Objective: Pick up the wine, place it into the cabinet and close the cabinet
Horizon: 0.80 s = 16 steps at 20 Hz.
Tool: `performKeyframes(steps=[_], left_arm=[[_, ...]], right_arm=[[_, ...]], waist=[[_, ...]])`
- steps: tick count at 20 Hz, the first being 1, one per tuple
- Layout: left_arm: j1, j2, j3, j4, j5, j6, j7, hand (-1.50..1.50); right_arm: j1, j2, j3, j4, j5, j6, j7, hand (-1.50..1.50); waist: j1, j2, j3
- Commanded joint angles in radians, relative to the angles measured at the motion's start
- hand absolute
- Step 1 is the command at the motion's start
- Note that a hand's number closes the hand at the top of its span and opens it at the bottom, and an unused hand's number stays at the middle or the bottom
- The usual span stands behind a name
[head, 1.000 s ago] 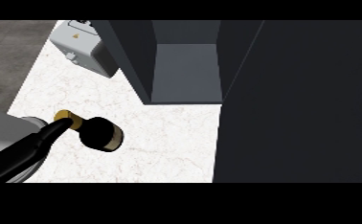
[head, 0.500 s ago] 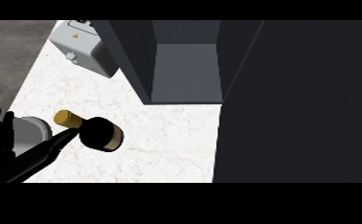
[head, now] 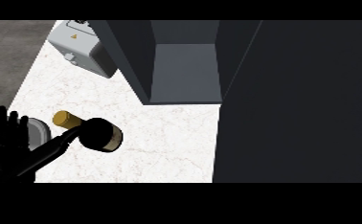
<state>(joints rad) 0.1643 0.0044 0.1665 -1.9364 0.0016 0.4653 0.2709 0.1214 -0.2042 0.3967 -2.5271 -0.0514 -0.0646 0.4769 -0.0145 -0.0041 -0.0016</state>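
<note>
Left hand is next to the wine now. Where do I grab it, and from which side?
Probably the wine's wide dark body, just below the shoulder. It seems to stand upright, and the neck under the gold cap is narrow. Come in from its left: the left hand is open there with bare counter between, and the open cabinet lies up and right.

wine (head: 84,137) on counter (head: 163,137) | cabinet (head: 185,70) behind-right | toaster (head: 81,50) behind

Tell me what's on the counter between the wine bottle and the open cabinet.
Nothing: in the head view, only bare white counter separates the wine bottle from the open cabinet.
</note>
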Motion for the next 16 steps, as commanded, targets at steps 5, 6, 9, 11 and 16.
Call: performKeyframes(steps=[5, 6, 9, 11, 16], left_arm=[[0.007, -0.004, 0.027, 0.161, 0.078, -0.046, -0.133, -1.50], [0.008, -0.004, -0.012, 0.229, 0.097, -0.006, -0.211, -1.50], [-0.023, 0.008, 0.086, 0.319, 0.168, -0.130, -0.264, -1.50], [-0.028, -0.004, 0.043, 0.357, 0.166, -0.107, -0.303, -1.50], [-0.073, -0.004, 0.004, 0.478, 0.198, -0.083, -0.376, -1.50]], right_arm=[[0.038, -0.018, 0.017, -0.266, 0.006, -0.034, 0.130, -1.50], [0.028, -0.020, 0.022, -0.267, -0.013, -0.030, 0.127, -1.50], [0.023, -0.014, 0.050, -0.260, 0.012, -0.047, 0.135, -1.50], [0.028, -0.022, 0.011, -0.272, -0.023, -0.046, 0.118, -1.50], [0.039, -0.026, 0.035, -0.228, 0.003, -0.027, 0.072, -1.50]], waist=[[0.000, 0.000, 0.001], [-0.004, -0.001, 0.000], [-0.003, -0.001, -0.001], [-0.007, 0.000, 0.000], [-0.003, 0.001, 0.001]])
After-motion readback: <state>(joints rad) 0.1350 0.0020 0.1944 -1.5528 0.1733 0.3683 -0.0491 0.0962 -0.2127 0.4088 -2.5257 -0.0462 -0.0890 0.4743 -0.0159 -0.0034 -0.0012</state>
